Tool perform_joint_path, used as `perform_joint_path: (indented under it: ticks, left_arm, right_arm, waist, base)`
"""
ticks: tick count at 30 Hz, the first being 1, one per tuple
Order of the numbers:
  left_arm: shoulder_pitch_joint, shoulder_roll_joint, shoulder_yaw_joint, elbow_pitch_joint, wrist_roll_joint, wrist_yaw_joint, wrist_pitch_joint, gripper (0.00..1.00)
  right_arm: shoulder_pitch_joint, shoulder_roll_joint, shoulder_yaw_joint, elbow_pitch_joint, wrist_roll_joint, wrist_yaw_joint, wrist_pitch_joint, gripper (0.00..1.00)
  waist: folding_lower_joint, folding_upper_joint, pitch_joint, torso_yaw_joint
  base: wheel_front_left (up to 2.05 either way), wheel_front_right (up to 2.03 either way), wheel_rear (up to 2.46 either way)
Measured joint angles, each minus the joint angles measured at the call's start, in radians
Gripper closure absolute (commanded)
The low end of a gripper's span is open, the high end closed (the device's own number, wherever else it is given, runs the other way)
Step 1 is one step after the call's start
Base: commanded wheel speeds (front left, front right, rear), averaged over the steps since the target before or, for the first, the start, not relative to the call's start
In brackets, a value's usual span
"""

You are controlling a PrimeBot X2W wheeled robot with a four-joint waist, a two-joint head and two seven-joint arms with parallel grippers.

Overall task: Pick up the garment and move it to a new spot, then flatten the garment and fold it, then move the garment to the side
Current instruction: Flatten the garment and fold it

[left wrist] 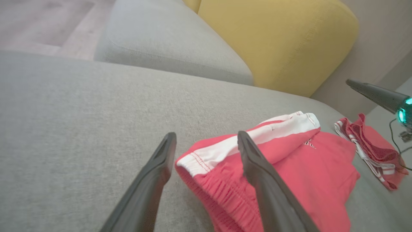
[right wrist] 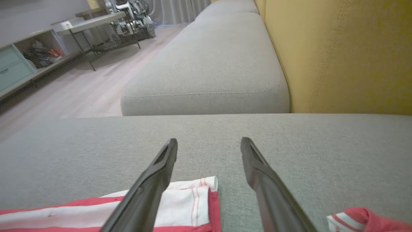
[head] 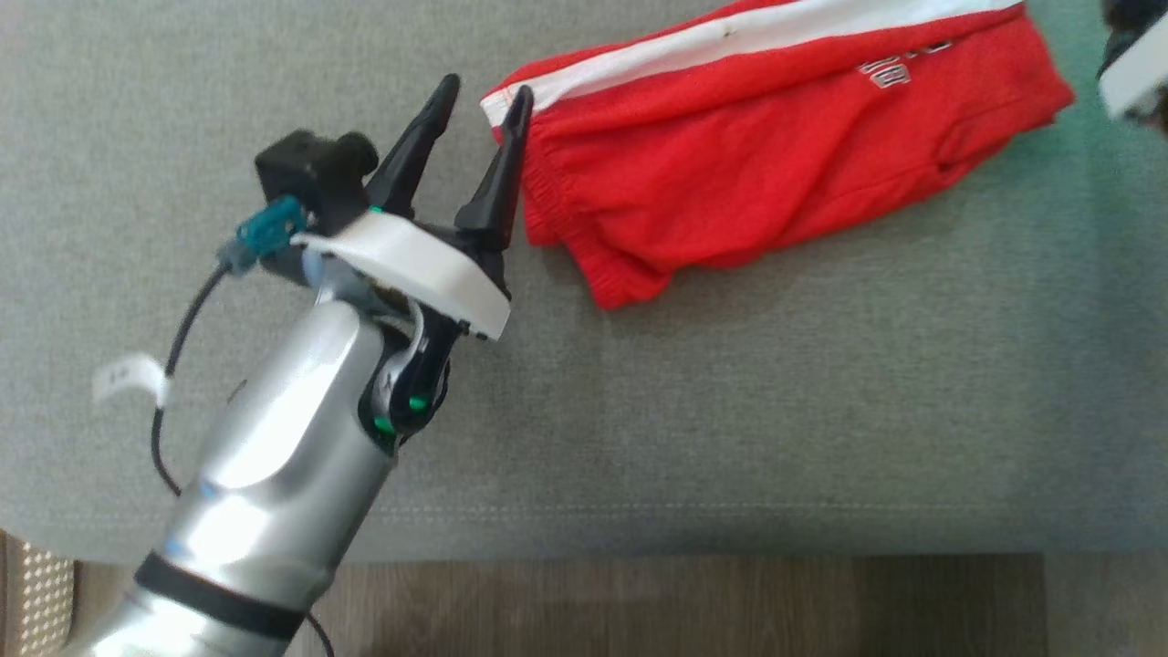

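A grey sofa seat [head: 730, 411] lies in front, with a second grey cushion [right wrist: 206, 71] beyond and a yellow backrest [right wrist: 338, 54] behind. Pale wood floor [right wrist: 87, 90] runs to a white table [right wrist: 93, 21], low shelves [right wrist: 19, 61] and curtains [right wrist: 173, 9].

Head view: steep down over sofa seat [head: 730, 411]. Wrist views: low, close; all seemingly share garment [head: 776, 164].

My right gripper [right wrist: 209, 141], jaws parted, hangs over the grey cushion [right wrist: 80, 154], the red-and-white garment [right wrist: 190, 206] cornering partly between them.

open cushion [head: 748, 429] near side of garment [head: 776, 164]; backrest [left wrist: 283, 42] blocks behind
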Motion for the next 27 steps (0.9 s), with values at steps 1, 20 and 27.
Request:
perform_joint_path:
  ticks: [1,20,27]
  left_arm:
    - [0.012,0.003,0.001,-0.008,0.015,0.017,-0.011,0.00]
    - [0.598,-0.003,0.188,-0.387,0.397,0.270,-0.044,0.00]
    - [0.764,0.000,0.194,-0.425,0.546,0.303,-0.045,0.00]
  right_arm:
    - [0.025,0.001,0.003,-0.015,0.011,0.000,-0.016,0.00]
    - [0.692,0.289,-0.136,-0.297,-0.198,0.000,-0.331,0.00]
    - [0.858,0.320,-0.199,-0.449,-0.302,0.000,-0.332,0.00]
  waist:
    - [0.0000,0.0000,-0.011,-0.004]
    - [0.0000,0.0001,-0.307,-0.049]
    - [-0.0001,0.0001,-0.400,-0.062]
  base:
    - [0.00,0.00,0.00]
    - [0.00,0.00,0.00]
    - [0.00,0.00,0.00]
